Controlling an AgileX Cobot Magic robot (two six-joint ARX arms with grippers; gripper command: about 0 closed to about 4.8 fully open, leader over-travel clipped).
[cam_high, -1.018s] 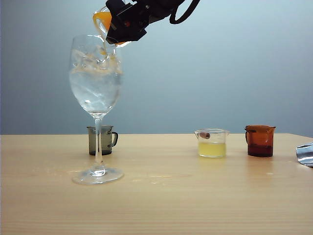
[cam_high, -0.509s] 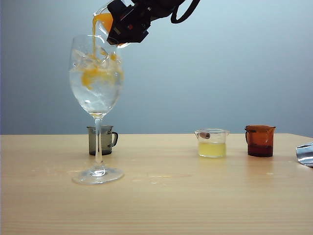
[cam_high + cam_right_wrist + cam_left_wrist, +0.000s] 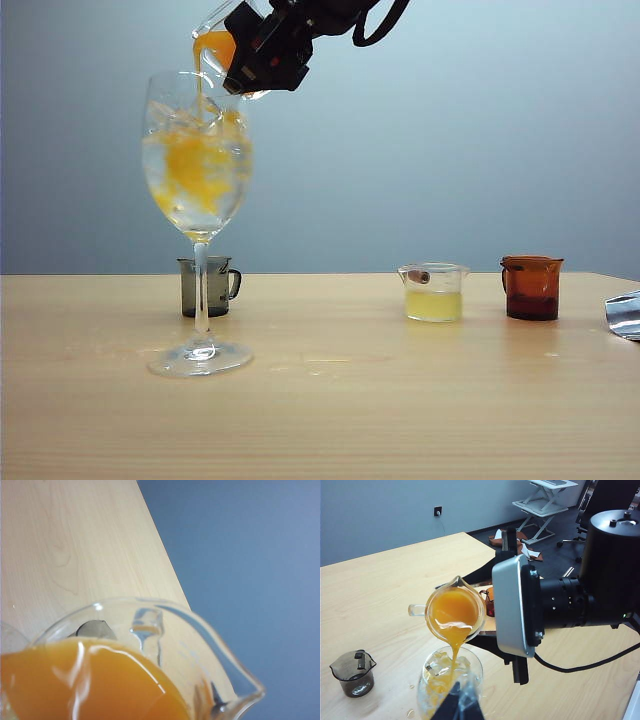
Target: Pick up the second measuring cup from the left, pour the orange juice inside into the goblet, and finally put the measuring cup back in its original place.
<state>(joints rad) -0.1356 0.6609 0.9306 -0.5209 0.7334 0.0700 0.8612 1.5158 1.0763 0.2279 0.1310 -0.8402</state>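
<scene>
Above the goblet (image 3: 197, 150), the right tool (image 3: 262, 58) grasps the second measuring cup (image 3: 455, 612), tilted and pouring.
Orange juice (image 3: 453, 611) streams off the lip into the goblet's bowl, where orange clouds spread through clear liquid and ice; much juice remains in the cup, so the pour is partway, and returning the cup to the table (image 3: 400, 400) between the smoky grey cup (image 3: 208, 286) and the pale yellow cup (image 3: 433, 292) is left. Only a dark tip of the left tool (image 3: 457, 706) shows near the goblet; it is shut and empty. No writing is readable.
</scene>
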